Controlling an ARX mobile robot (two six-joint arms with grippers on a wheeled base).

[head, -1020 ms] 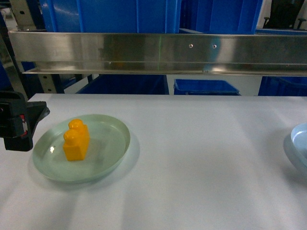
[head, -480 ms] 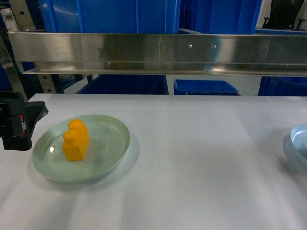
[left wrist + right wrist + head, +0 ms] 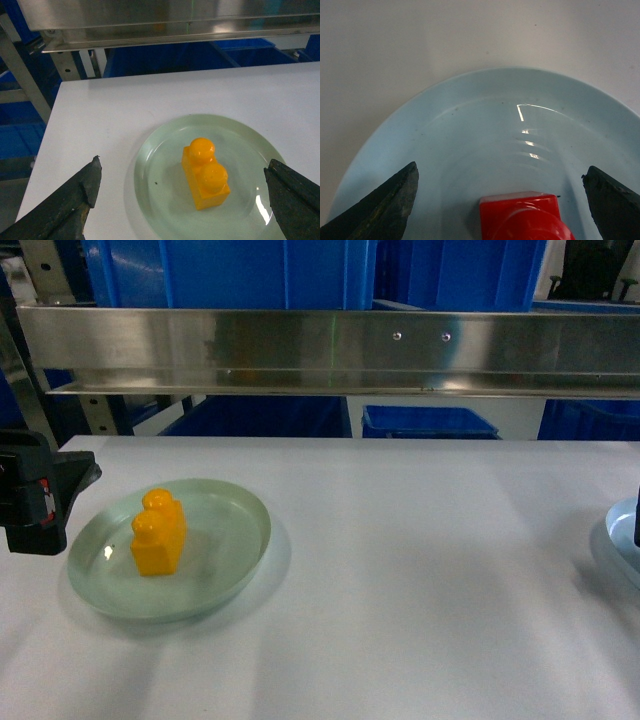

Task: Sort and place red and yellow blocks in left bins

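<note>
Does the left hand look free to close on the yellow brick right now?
Probably yes: the left hand is open, the yellow brick stands alone in the green dish between the fingers, nothing blocking.

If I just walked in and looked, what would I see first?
Probably the glossy yellow-orange plastic brick with two round studs, sitting in the pale green round dish on the left of the white table. Next, a bright red plastic block lying in a pale blue dish under the open right gripper.
</note>
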